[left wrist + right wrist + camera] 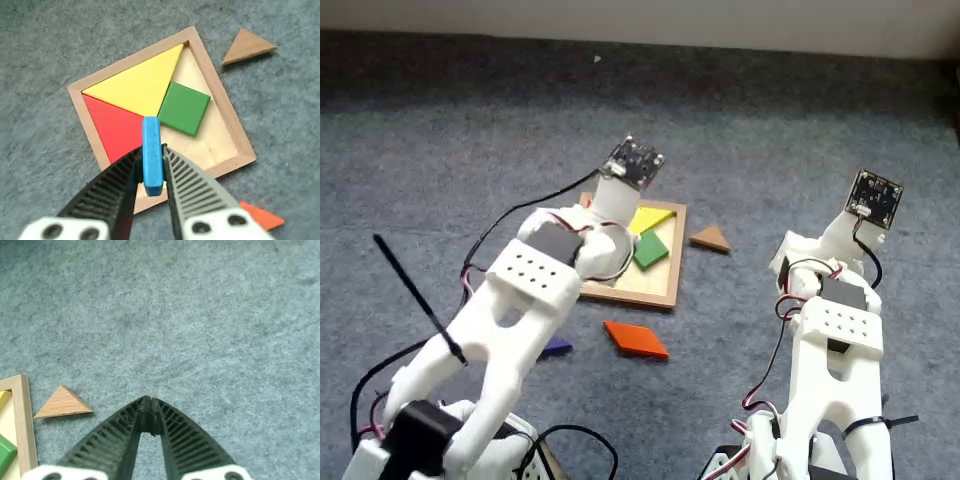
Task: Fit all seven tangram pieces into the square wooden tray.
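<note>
Starting closest to the arm bases: the orange parallelogram [636, 339] lies flat on the grey carpet [470, 150]. Its long axis runs across the table, and it sits near the tray's front edge but apart from it. A dark blue piece [557, 346] pokes out from under the left arm nearby (shape impossible to call from here). Moving out, the left gripper [151, 150] hangs over the near part of the square wooden tray [223, 99]. Its fingers are clamped on a blue piece [152, 137] that is stood on edge, thin face toward the wrist camera. That piece's long axis lines up with the gripper's own reach, its far end pointing straight at the tray's middle. Whether it touches the tray floor, I can't tell. Inside the tray, the red triangle [117, 130] and the yellow triangle [140, 85] lie flat side by side. Each has its long side along a rim and its apex aimed at the centre, with short sides touching. The green square [184, 108] sits snug against the yellow's other short side, one corner at that same centre, bare wood beyond it. Farther off, outside the tray, the wooden triangle [247, 46] rests on the carpet, long side toward the arms, apex pointing away. Past that, the right gripper [150, 402] hovers above the carpet, fingers pressed together tip to tip.
</note>
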